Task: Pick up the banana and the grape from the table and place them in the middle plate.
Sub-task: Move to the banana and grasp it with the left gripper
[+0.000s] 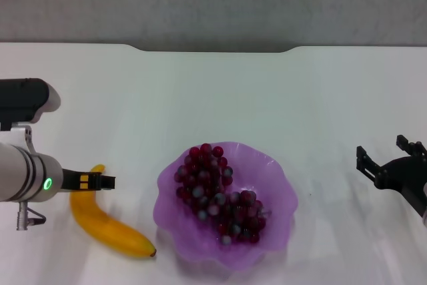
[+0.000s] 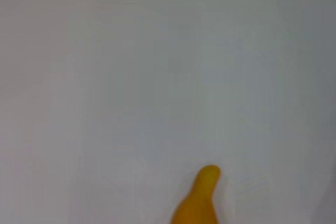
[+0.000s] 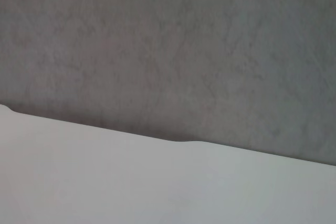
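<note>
White table is filling most of the head view, its far edge notched and meeting a grey wall behind. The right wrist view is showing only that table edge and the wall.

Middle plate — translucent purple, wavy flower-shaped rim — is sitting near the front centre of the table. The grape bunch is lying inside it, running diagonally from the far-left part of the bowl toward the near-right part, dark red-purple berries with pale highlights.

Left arm is reaching in from the left edge, silver forearm with a green ring light. The left gripper is hovering right over the stem end of the banana — black tip with orange marks is overlapping the fruit's upper end in the head view; the claw is wide open, cannot tell whether it is touching. The banana is lying on the table just left of the plate, apart from it, dark tip pointing toward the plate's near-left rim. The left wrist view is catching only the banana's stem end on bare white surface.

Right gripper is sitting off at the right edge, well apart from the plate, black fingers spread apart and holding nothing.
</note>
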`<state>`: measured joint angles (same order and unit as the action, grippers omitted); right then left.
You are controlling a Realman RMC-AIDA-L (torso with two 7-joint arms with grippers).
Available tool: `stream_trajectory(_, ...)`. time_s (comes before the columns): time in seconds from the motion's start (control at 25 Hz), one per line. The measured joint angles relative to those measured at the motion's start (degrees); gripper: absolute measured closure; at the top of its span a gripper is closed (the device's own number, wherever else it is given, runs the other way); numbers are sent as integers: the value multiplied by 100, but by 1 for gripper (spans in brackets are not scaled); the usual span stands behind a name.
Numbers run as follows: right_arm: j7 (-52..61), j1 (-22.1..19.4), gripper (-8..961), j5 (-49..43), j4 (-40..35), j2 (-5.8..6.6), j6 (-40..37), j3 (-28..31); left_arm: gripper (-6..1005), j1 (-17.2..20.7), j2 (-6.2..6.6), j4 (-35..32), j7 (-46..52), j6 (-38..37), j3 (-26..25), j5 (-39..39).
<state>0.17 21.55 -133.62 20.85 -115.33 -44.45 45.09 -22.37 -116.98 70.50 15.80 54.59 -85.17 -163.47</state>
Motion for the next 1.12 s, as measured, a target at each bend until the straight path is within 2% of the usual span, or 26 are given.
stream_trajectory(0.64, -132, 5, 92, 16, 34, 2, -17, 0, 111, -352, 0, -969, 105, -415, -15, -89)
stream_trajectory(1.12, -137, 1, 92, 30, 33, 2, -28, 0, 120, -377, 0, -1115, 108, -479, 36, -89)
